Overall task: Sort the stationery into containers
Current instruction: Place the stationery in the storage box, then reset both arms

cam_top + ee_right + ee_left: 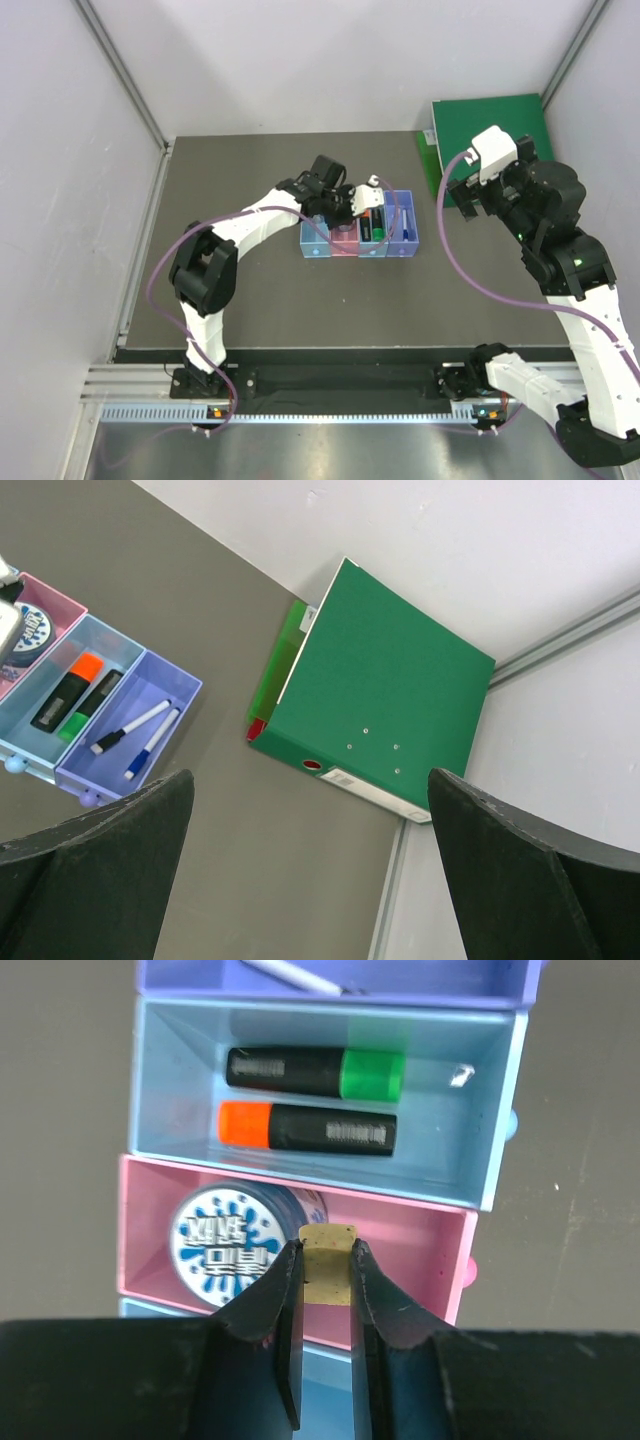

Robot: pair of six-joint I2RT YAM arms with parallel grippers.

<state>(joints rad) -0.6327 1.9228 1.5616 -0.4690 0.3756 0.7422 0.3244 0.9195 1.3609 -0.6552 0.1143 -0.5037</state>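
Left gripper point(326, 1252) pinches a squarish tan block point(327, 1278) over translucent pink bin point(412, 1236).

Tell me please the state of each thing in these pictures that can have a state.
Left end effector: shut on the small tan block, over the pink bin.
Right end effector: open, empty.
Round tin: lid on, in the pink bin.
Green-capped highlighter: capped, lying in the light blue bin.
Orange-capped highlighter: capped, same bin.
Two pens: capped, lying in the purple bin.
Green binder: closed, lying flat.
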